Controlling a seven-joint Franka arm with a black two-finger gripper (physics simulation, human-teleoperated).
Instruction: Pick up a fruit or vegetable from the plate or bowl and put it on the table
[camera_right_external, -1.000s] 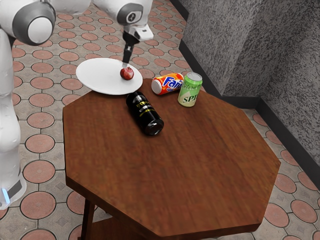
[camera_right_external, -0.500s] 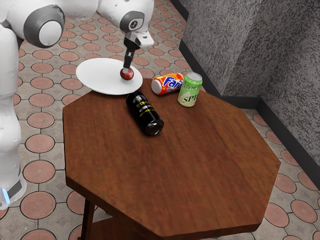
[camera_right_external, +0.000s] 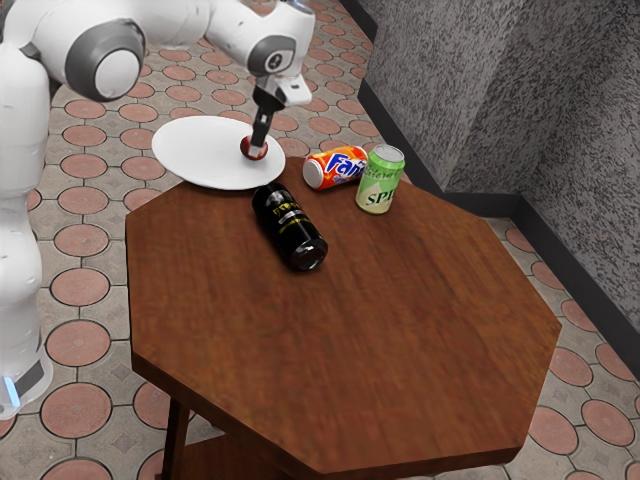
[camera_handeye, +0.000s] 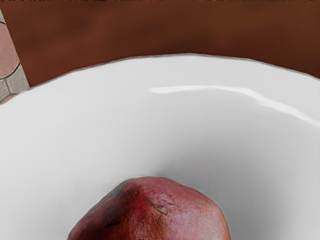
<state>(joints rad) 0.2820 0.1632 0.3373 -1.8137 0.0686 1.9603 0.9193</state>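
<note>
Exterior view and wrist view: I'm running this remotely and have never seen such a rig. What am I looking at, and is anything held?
The machine is one white robot arm with a black gripper. The exterior view is taken from beside the arm; the wrist view is from a camera on its hand, looking down at a red fruit on a white plate.

The plate lies by one edge of the wooden table. Near it are a black can and an orange Fanta can, both on their sides, and a green can standing upright.

The gripper is down at the fruit; whether it holds it, I cannot tell.
</note>
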